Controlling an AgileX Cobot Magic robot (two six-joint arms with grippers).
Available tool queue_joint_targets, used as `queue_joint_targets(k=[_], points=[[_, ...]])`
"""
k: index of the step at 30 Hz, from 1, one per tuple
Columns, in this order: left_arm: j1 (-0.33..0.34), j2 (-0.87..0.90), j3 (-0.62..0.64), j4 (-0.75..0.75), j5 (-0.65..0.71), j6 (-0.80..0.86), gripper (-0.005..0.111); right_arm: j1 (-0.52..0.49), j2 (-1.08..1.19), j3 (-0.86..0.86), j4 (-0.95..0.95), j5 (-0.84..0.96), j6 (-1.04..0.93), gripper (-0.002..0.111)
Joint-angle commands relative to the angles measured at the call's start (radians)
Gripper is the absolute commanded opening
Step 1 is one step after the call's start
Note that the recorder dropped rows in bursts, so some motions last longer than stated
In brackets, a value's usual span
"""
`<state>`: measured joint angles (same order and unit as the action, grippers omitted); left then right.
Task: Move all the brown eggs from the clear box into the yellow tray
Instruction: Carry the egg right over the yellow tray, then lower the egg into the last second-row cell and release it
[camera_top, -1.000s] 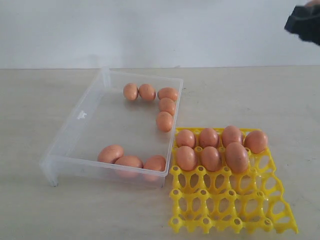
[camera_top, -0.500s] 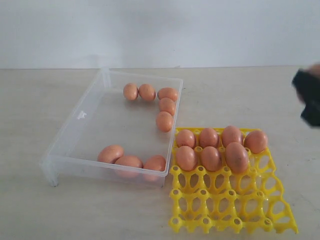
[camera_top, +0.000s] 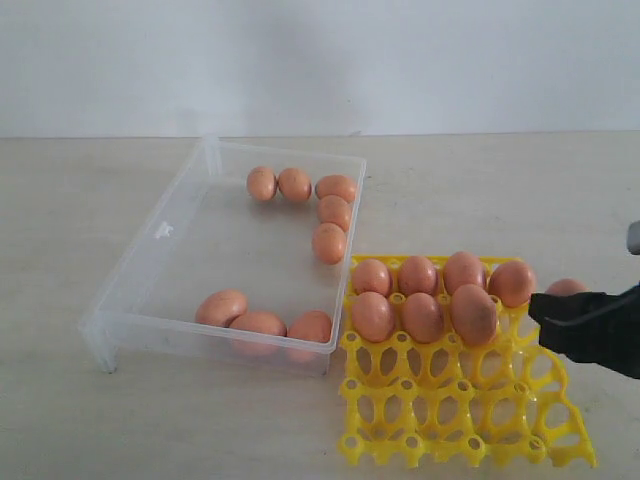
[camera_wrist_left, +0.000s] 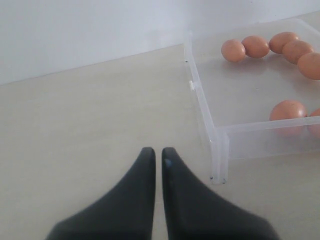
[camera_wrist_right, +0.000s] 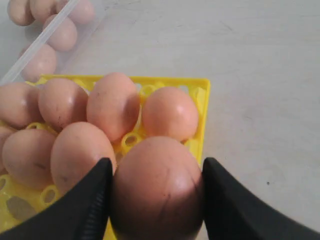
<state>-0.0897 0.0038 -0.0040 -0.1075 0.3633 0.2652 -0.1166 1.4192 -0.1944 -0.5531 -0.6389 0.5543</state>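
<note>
- One brown egg (camera_wrist_right: 157, 187) is clamped between the right jaws, whose inner faces press on its two sides.
- Seven more brown eggs (camera_top: 421, 317) fill cells of the yellow tray (camera_top: 450, 420) just ahead of those jaws. The held egg hangs at the tray's edge, close to the nearest of them.
- Eight eggs (camera_top: 329, 243) lie in the clear box (camera_top: 150, 262), well apart from the right jaws.
- The left jaws are narrowed to a thin slit and hold nothing, above bare tabletop (camera_wrist_left: 75, 115). The box's corner stands near, ahead of their tips.
</note>
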Motion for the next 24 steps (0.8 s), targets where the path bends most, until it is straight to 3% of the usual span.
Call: queue_joint_targets(k=[1, 7, 18, 20, 24], points=[[0.004, -0.004, 0.004, 0.000, -0.004, -0.011, 0.004, -0.003, 0.141, -0.061, -0.047, -0.079, 0.001, 0.000], [0.004, -0.004, 0.004, 0.000, -0.004, -0.011, 0.004, -0.003, 0.281, -0.079, -0.056, -0.233, -0.071, 0.000], [0.004, -0.004, 0.004, 0.000, -0.004, -0.011, 0.004, -0.003, 0.300, -0.079, -0.043, -0.255, -0.150, 0.001], [0.004, -0.004, 0.004, 0.000, -0.004, -0.011, 0.004, -0.003, 0.300, -0.079, -0.043, -0.255, -0.155, 0.008], [0.004, -0.004, 0.004, 0.000, -0.004, -0.011, 0.004, -0.003, 0.300, -0.079, -0.044, -0.255, -0.167, 0.036]])
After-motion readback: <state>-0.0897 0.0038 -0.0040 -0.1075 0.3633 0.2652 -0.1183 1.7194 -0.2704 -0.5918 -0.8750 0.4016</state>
